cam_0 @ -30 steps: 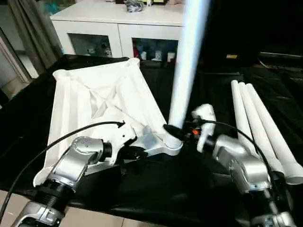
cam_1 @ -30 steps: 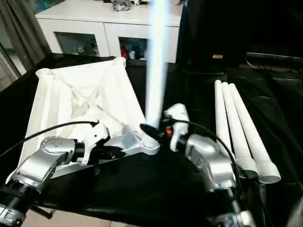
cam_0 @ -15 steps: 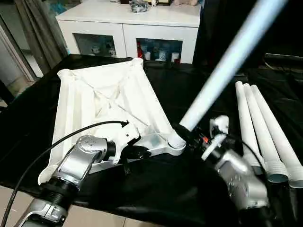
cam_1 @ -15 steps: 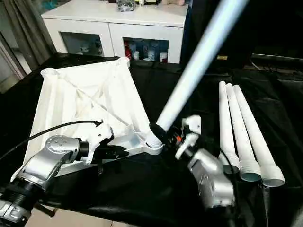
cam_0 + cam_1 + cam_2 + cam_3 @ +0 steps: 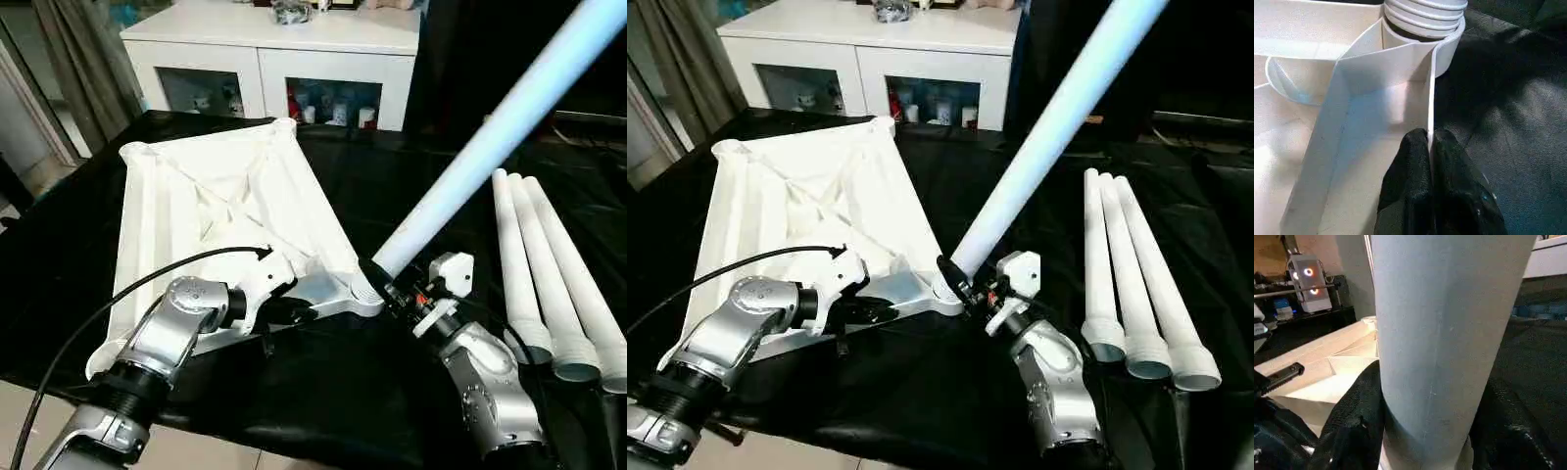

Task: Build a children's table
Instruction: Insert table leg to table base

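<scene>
While the tabletop [image 5: 220, 211] lies upside down on the black-draped work table [image 5: 323, 392], ribbed underside up, one leg [image 5: 490, 137] stands with its threaded end in the corner socket [image 5: 364, 294] nearest the robot. That leg leans steeply away from the socket, up and toward the robot's right.

Just above the socket, the right gripper [image 5: 387, 284] clasps the leg's lower end; its two black fingers [image 5: 1359, 416] sit on opposite sides of the tube, pinching it between them. Beyond these fingers, farther to the right, three more legs [image 5: 1132, 279] lie side by side on the black cloth, touching one another, wide ends toward the robot.

Beside the socket, the left gripper [image 5: 299, 311] pinches a thin upright rib [image 5: 1431, 112] of the tabletop's underside. Its fingertips [image 5: 1413, 152] are pressed nearly together, with only that wall between them. Straight ahead of these fingertips, the rib runs into the round socket, where the leg's ridged end [image 5: 1422, 14] sits.

Past the tabletop's far edge stands a white glass-door cabinet [image 5: 274, 59].
</scene>
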### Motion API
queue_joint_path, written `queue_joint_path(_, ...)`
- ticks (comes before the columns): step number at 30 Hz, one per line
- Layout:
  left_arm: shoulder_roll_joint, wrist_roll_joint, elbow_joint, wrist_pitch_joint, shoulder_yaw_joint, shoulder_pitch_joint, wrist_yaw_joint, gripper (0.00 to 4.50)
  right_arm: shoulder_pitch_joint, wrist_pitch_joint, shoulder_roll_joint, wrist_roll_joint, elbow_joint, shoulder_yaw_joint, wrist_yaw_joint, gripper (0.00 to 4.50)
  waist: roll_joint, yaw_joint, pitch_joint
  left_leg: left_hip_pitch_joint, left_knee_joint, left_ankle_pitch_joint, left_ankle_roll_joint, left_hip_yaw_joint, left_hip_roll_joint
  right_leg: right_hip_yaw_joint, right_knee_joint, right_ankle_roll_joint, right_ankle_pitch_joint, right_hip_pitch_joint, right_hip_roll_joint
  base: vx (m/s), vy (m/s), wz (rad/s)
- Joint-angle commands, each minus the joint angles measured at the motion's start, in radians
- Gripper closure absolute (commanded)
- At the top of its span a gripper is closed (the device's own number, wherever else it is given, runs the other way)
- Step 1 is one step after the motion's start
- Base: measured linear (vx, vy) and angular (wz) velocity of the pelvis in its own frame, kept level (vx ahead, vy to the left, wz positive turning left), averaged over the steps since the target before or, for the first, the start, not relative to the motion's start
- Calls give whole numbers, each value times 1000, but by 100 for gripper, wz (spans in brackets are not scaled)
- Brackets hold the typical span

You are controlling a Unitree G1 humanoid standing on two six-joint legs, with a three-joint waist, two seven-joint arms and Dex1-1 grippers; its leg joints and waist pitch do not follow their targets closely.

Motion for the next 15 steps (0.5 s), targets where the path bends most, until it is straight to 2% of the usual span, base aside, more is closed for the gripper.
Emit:
queue_joint_path(1, 12, -12, 25, -13, 29, -3, 15, 450, 20, 28, -37, -40, 55, -13, -21, 261, -13, -2, -45, -2, -84, -166, 44, -16, 48, 37, -85, -223, -171, 32, -72, 0, 0, 0)
queue_joint_path(8, 22, -5, 32, -15, 11, -9, -17, 450, -17, 159, -116, -53, 62, 56, 93, 261, -16, -3, -45, -1, -83, -163, 54, -15, 48, 37, -86, -225, -183, 35, -72, 0, 0, 0)
queue_joint_path(9, 23, -4, 33, -17, 9, -9, -20, 450, -23, 177, -128, -49, 57, 63, 116, 261, -17, -3, -45, -2, -82, -158, 57, -15, 49, 37, -86, -226, -182, 35, -73, 0, 0, 0)
queue_joint_path(10, 23, -2, 39, -21, 7, -10, -22, 450, -41, 221, -156, -43, 46, 84, 160, 261, -24, -5, -45, -2, -81, -155, 59, -13, 48, 36, -86, -225, -180, 36, -70, 0, 0, 0)
queue_joint_path(11, 23, -1, 41, -22, 7, -11, -22, 450, -45, 229, -162, -43, 44, 89, 170, 261, -21, -3, -45, -1, -81, -146, 62, -14, 49, 36, -85, -227, -173, 36, -71, 0, 0, 0)
queue_joint_path(14, 22, 1, 43, -23, 5, -12, -23, 450, -60, 268, -189, -38, 37, 112, 211, 261, -23, -2, -46, -2, -79, -134, 65, -13, 49, 36, -84, -231, -162, 37, -72, 0, 0, 0)
queue_joint_path(15, 22, 1, 43, -23, 4, -12, -24, 450, -68, 276, -202, -41, 39, 125, 233, 261, -29, -3, -46, -3, -78, -132, 67, -11, 49, 36, -84, -230, -161, 37, -72, 0, 0, 0)
